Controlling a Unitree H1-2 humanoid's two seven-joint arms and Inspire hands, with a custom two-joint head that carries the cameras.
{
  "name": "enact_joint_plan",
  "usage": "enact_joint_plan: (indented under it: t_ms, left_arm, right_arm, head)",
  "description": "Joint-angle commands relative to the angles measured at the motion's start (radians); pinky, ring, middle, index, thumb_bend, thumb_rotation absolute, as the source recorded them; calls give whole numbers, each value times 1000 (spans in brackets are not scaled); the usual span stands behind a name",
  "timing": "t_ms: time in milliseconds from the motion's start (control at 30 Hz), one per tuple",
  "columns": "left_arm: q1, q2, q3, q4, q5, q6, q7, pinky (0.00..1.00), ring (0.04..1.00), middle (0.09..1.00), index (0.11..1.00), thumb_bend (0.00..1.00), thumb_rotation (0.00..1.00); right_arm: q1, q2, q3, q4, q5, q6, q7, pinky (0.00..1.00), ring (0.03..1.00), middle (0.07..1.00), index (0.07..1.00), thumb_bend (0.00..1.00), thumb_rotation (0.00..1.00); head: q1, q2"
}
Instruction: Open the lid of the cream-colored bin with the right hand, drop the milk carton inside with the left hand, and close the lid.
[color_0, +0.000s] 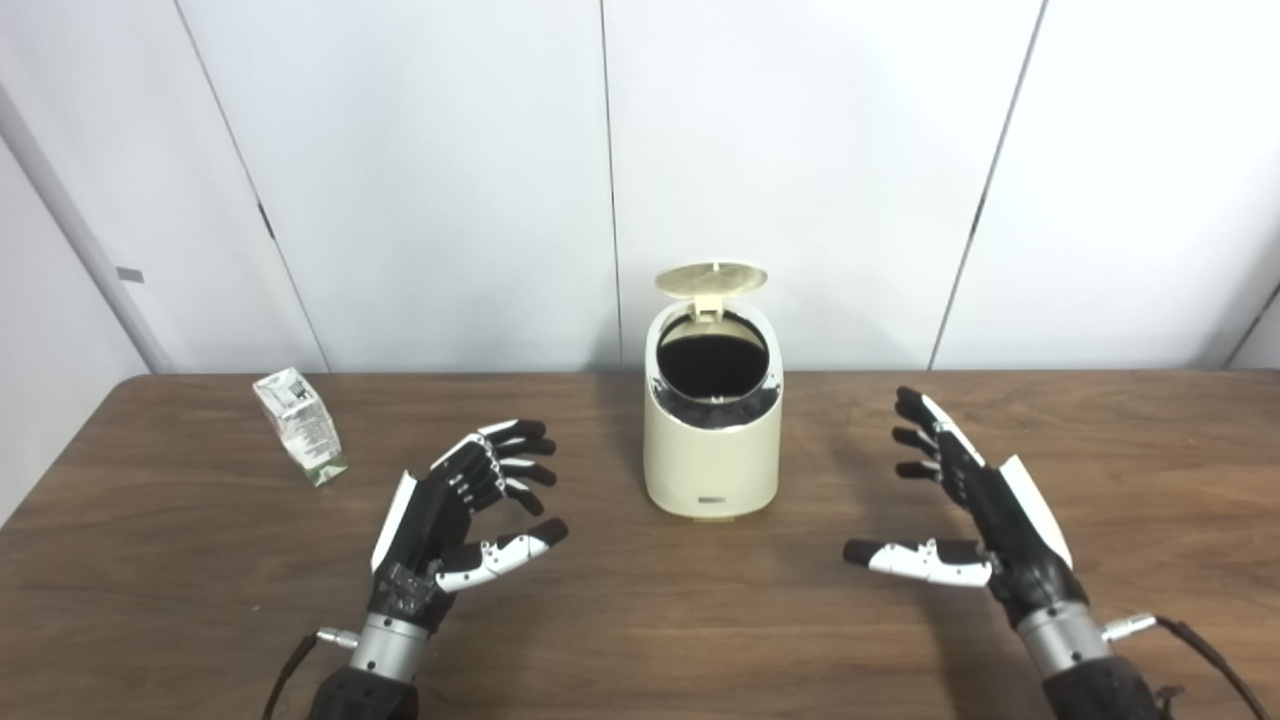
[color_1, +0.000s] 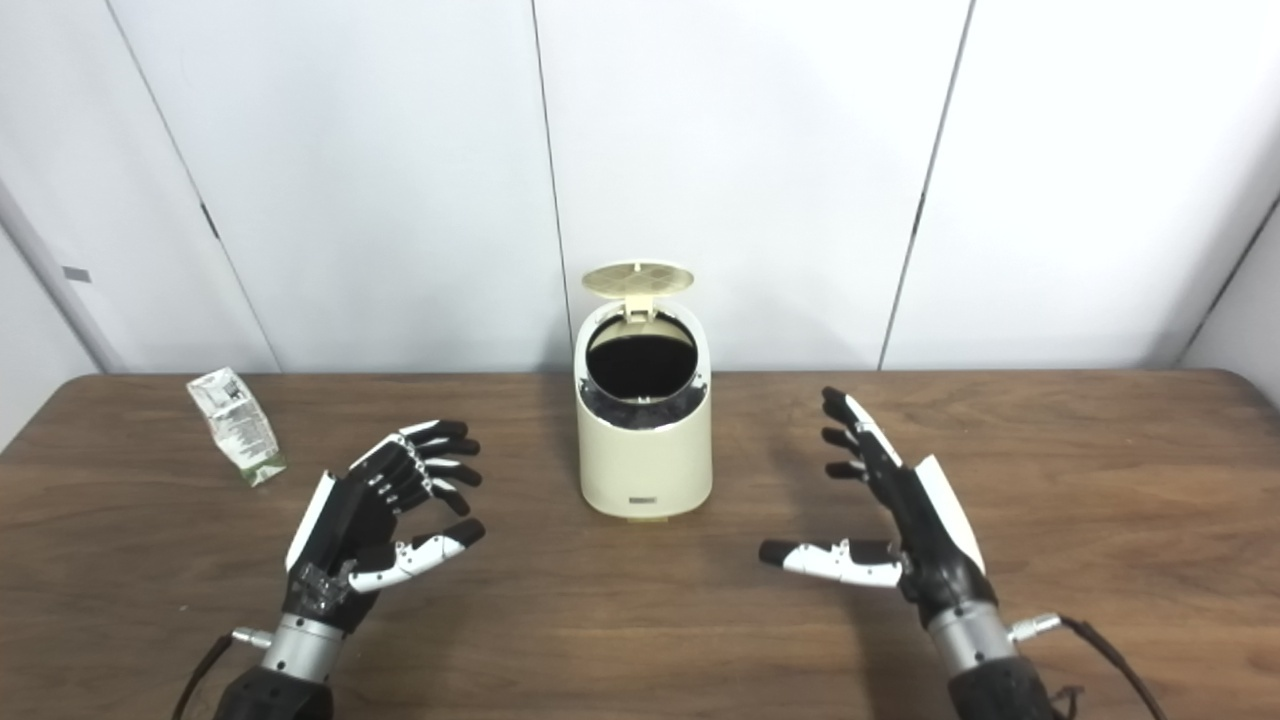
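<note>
The cream-colored bin (color_0: 712, 460) stands at the middle back of the brown table, its round lid (color_0: 711, 279) flipped up and the dark inside showing. A small milk carton (color_0: 300, 426) stands tilted on the table at the far left. My left hand (color_0: 455, 515) hovers partly open between the carton and the bin, fingers curled and holding nothing. My right hand (color_0: 965, 505) is open to the right of the bin, well apart from it, fingers stretched forward and thumb pointing left.
The wooden table (color_0: 640, 630) runs across the whole view, its back edge against a white panelled wall (color_0: 450, 180). Nothing else lies on it.
</note>
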Motion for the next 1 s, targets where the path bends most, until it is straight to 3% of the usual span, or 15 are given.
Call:
enact_joint_plan:
  t_ms: [0,300,433,667,967]
  left_arm:
    - [9,2,-1,20,-7,-19,-5,461,613,709,757,662,18]
    - [10,15,4,4,-6,-32,-10,448,605,705,757,649,73]
    - [11,28,13,-54,-13,-27,-9,447,607,709,771,645,139]
    - [12,54,91,-170,66,-31,70,486,614,704,766,677,174]
    - [21,87,127,-224,96,0,102,487,613,698,753,704,153]
  right_arm:
    - [-22,-4,-6,-12,6,-68,-18,746,863,930,947,806,245]
    - [-5,33,-11,32,0,-118,-56,717,862,935,940,800,203]
    - [4,39,-17,47,8,-141,-68,715,856,927,940,801,219]
    - [17,22,-36,109,81,-220,-51,790,889,949,967,771,154]
    - [33,35,-36,38,116,-121,-35,759,874,928,960,768,182]
  head:
    - [2,1]
    - [26,-12]
    - [137,-49]
    - [274,-113]
    - [356,-170]
